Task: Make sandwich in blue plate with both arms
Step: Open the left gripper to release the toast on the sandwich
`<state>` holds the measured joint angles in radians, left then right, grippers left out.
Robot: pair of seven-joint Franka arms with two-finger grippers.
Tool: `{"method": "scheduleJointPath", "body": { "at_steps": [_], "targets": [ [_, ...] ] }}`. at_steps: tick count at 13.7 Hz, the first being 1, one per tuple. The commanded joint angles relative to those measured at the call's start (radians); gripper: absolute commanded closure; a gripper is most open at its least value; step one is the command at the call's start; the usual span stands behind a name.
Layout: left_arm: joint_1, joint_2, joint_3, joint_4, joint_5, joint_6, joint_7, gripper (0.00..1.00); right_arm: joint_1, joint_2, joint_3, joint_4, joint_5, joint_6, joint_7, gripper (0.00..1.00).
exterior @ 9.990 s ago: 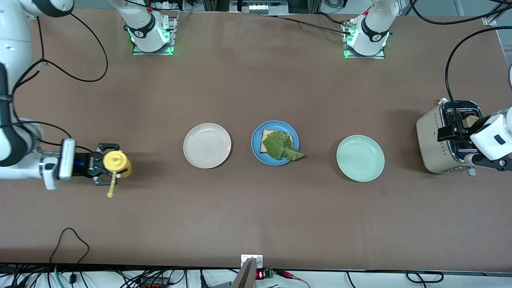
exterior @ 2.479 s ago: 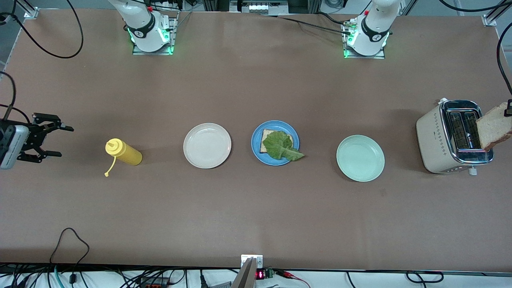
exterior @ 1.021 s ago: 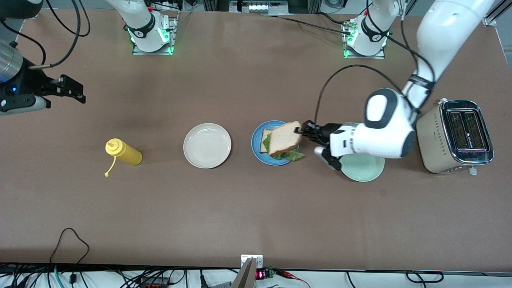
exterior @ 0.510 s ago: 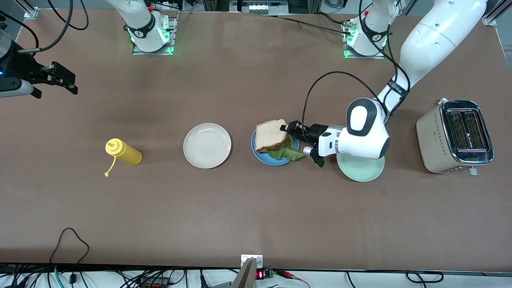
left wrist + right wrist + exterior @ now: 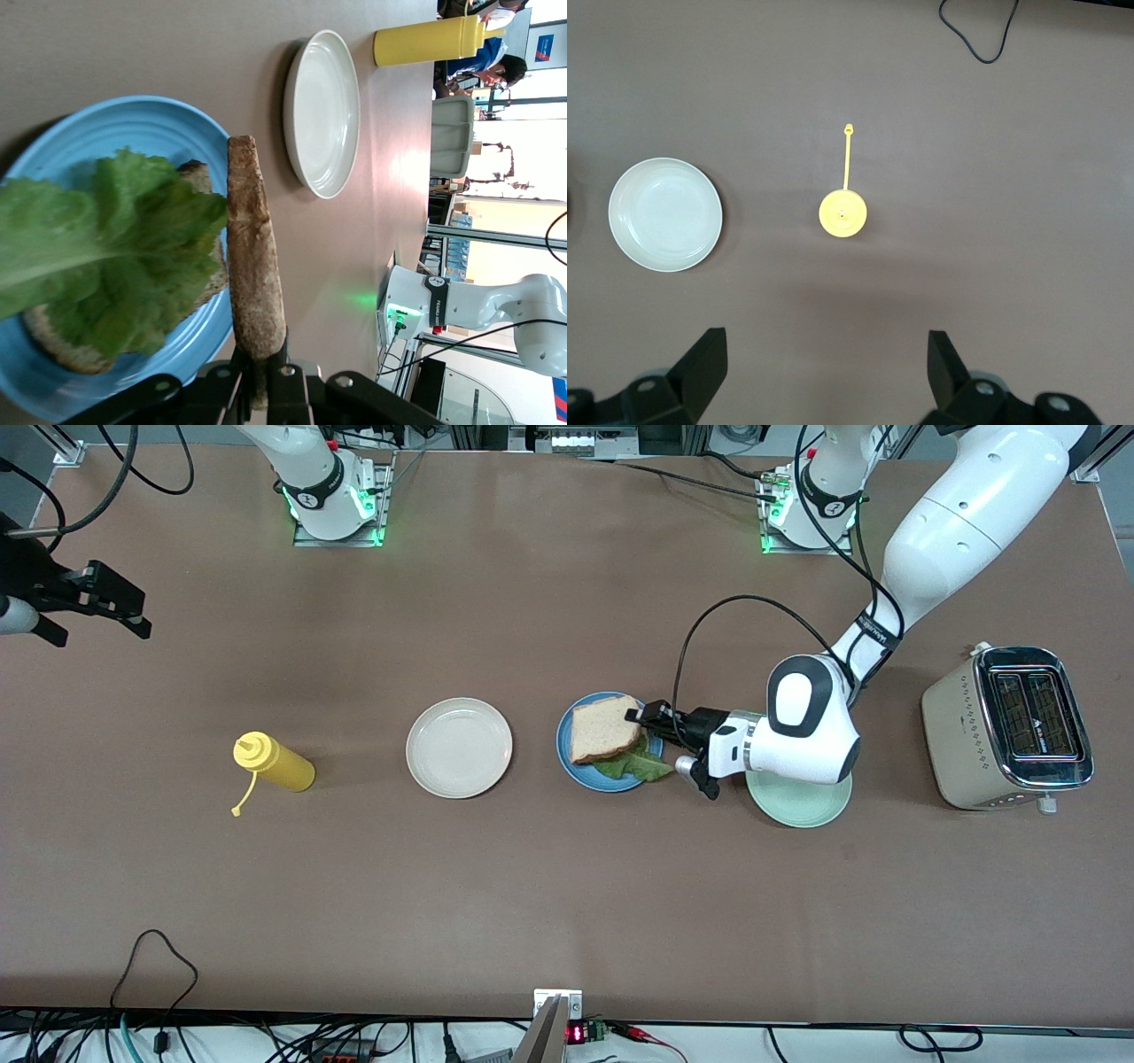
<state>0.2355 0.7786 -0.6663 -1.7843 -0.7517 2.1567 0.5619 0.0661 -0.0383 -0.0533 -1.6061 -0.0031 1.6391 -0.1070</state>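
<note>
The blue plate [image 5: 565, 746] lies mid-table with a bread slice [image 5: 53, 350] and a crinkled green lettuce leaf [image 5: 636, 765] on it. My left gripper [image 5: 645, 715] is shut on the edge of a second bread slice [image 5: 604, 729], holding it low over the lettuce [image 5: 115, 248] and the plate [image 5: 168, 124]. In the left wrist view this slice [image 5: 252, 257] shows edge-on, pinched in the gripper [image 5: 264, 359], close against the leaf. My right gripper [image 5: 142, 607] hangs open and empty over the right arm's end of the table, its fingers [image 5: 700, 367] wide apart.
A cream-white plate [image 5: 459, 747] lies beside the blue one, and a yellow squeeze bottle [image 5: 273, 763] stands toward the right arm's end. A mint-green plate [image 5: 802, 804] lies partly under my left arm. A toaster [image 5: 1005, 726] stands at the left arm's end.
My left arm has carried the bread slice farther over the blue plate and lowered it flatter onto the lettuce. The right gripper has drifted higher and outward, now open.
</note>
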Motion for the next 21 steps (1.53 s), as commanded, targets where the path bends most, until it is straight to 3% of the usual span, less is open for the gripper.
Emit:
{"method": "scheduleJointPath", "body": {
  "at_steps": [1, 2, 5, 8, 14, 17, 21],
  "targets": [
    [-0.005, 0.005, 0.013, 0.005, -0.029, 0.0, 0.03, 0.64, -0.006, 0.012, 0.003, 0.037, 0.009, 0.001, -0.006, 0.0],
    [-0.005, 0.011, 0.017, 0.005, -0.025, -0.001, 0.03, 0.01, -0.006, 0.012, 0.003, 0.058, 0.009, -0.002, -0.007, 0.0],
    [0.002, -0.016, 0.025, 0.005, 0.015, -0.004, 0.024, 0.0, -0.006, 0.041, 0.003, 0.106, 0.0, -0.002, -0.003, 0.0],
    [0.013, -0.103, 0.03, 0.005, 0.207, -0.032, 0.007, 0.0, -0.009, 0.049, 0.003, 0.115, 0.002, 0.001, 0.0, 0.0],
    [0.025, -0.301, 0.031, 0.032, 0.57, -0.225, -0.192, 0.0, -0.009, 0.069, 0.003, 0.115, 0.006, 0.001, 0.001, 0.0],
    [0.027, -0.361, 0.033, 0.144, 0.756, -0.412, -0.252, 0.0, -0.009, 0.069, 0.003, 0.115, 0.008, 0.001, 0.003, 0.0],
    [0.033, -0.366, 0.033, 0.429, 0.951, -0.733, -0.264, 0.0, -0.006, 0.069, 0.004, 0.115, 0.008, 0.001, 0.006, 0.0]
  ]
}}
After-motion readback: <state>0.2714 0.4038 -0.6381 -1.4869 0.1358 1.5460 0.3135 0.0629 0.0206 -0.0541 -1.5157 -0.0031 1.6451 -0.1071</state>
